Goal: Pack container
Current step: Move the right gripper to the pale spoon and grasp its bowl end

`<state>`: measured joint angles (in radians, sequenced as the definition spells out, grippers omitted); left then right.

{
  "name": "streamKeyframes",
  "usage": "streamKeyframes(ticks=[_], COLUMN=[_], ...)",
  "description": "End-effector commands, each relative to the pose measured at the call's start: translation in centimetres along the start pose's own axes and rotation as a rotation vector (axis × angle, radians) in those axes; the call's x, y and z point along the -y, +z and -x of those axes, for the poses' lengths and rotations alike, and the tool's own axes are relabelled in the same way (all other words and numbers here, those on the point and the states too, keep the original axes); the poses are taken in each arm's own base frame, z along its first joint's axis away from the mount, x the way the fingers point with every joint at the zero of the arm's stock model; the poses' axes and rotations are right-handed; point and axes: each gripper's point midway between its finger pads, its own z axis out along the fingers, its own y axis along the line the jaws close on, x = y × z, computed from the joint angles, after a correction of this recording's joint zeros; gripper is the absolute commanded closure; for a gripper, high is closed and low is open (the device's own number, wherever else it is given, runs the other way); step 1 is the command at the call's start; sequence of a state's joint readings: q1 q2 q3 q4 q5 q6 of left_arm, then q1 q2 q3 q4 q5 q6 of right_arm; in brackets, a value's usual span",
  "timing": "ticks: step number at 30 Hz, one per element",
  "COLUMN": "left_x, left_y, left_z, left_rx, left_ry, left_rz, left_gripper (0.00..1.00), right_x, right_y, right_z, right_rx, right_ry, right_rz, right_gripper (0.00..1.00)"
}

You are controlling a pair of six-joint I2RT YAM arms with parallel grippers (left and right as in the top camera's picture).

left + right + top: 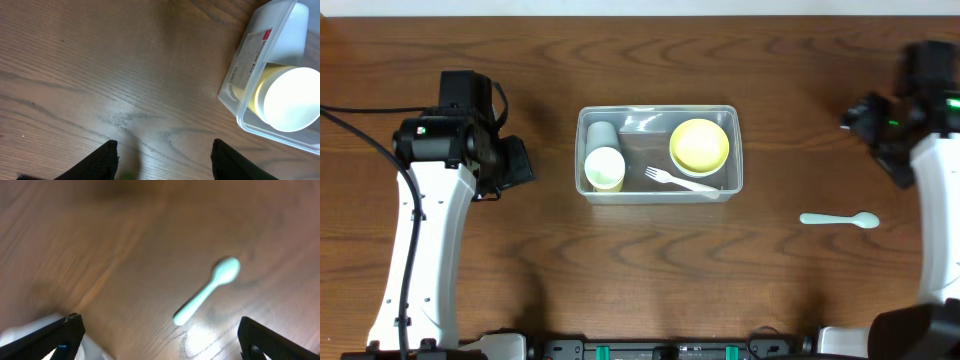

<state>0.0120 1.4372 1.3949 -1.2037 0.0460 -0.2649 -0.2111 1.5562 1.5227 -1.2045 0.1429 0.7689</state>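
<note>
The clear rectangular container [658, 193] sits at the table's centre. It holds two nested cups [604, 166] on its left, a yellow bowl [699, 144] on its right and a white fork [682, 182] along its near side. A pale blue spoon [839, 219] lies on the table to its right. My left gripper [164, 159] is open and empty, left of the container [248, 65], with a cup [290, 99] in view. My right gripper [159, 336] is open and empty above the spoon [207, 289], far right.
The wooden table [650, 290] carries nothing else. The left arm [430, 210] stands at the left side and the right arm [940, 200] at the right edge.
</note>
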Motion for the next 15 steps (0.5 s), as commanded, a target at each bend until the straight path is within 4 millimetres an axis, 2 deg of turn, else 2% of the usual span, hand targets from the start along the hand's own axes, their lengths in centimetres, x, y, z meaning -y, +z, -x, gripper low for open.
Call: streamKeyframes(ticks=[1, 4, 8, 11, 15], left_x=[-0.2, -0.2, -0.2, -0.2, -0.2], left_y=[0.1, 0.1, 0.1, 0.1, 0.1], left_z=[-0.1, -0.1, -0.1, -0.1, -0.1], left_rx=[-0.005, -0.005, -0.005, -0.005, -0.005], left_ry=[0.004, 0.004, 0.004, 0.004, 0.004], left_rz=[0.004, 0.004, 0.004, 0.004, 0.004], left_gripper=[0.39, 0.39, 0.39, 0.39, 0.39], right_x=[3.2, 6.6, 10.3, 11.8, 12.7], right_y=[2.8, 5.5, 9.3, 11.8, 14.3], right_z=[0.0, 0.1, -1.0, -2.0, -3.1], right_rx=[-0.095, -0.126, -0.165, -0.177, -0.187], right_ry=[0.240, 0.353, 0.464, 0.501, 0.511], right_rz=[-0.052, -0.121, -0.191, -0.207, -0.220], right_gripper=[0.01, 0.01, 0.01, 0.01, 0.01])
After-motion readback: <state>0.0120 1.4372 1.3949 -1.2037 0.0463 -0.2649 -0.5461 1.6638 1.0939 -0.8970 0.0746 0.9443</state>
